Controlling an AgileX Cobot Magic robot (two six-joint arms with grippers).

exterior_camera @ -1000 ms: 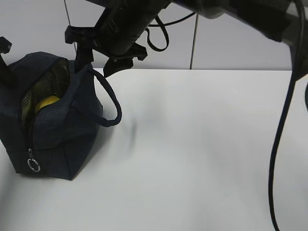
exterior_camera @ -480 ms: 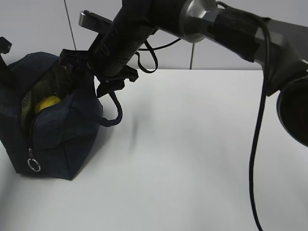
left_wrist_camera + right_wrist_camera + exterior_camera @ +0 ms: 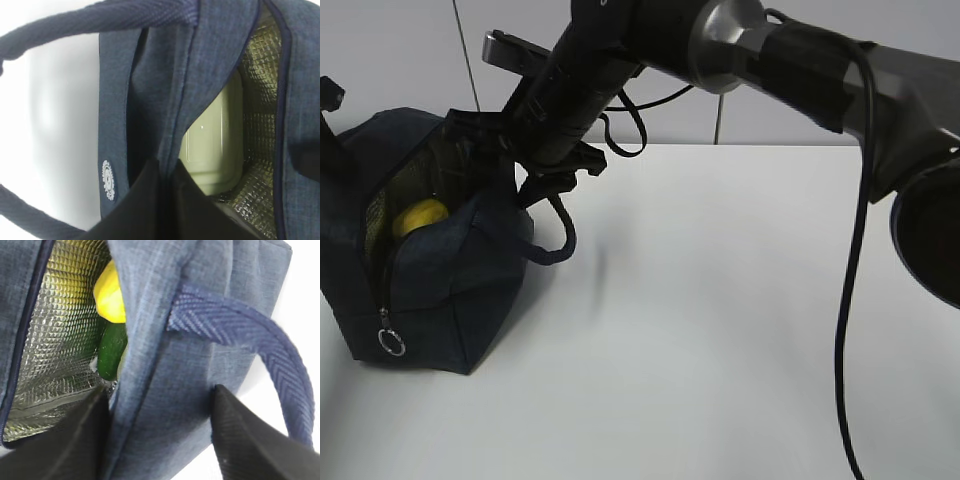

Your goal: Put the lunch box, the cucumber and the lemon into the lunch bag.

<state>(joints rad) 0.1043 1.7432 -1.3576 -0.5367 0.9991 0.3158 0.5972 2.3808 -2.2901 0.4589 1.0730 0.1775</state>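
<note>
The navy lunch bag (image 3: 440, 290) stands open at the table's left. Inside it the yellow lemon (image 3: 420, 215) shows through the mouth. In the right wrist view the lemon (image 3: 111, 292) lies above the dark green cucumber (image 3: 111, 352) against the silver lining. The sage-lidded lunch box (image 3: 212, 145) stands deeper in the bag (image 3: 150, 100). My left gripper (image 3: 167, 167) is shut on the bag's rim fabric. My right gripper (image 3: 515, 155) straddles the bag's right wall (image 3: 175, 365), one finger inside and one outside, jaws (image 3: 160, 395) still wide apart.
A loop handle (image 3: 555, 240) droops from the bag's right side above the white table (image 3: 720, 330). The silver ring pull (image 3: 390, 343) hangs low on the bag's front. The right arm's black cable (image 3: 850, 330) dangles at the right.
My right arm has come down and to the left, bringing its jaws over the bag's right wall, and they have narrowed a little. The left gripper and the bag's contents have stayed put.
</note>
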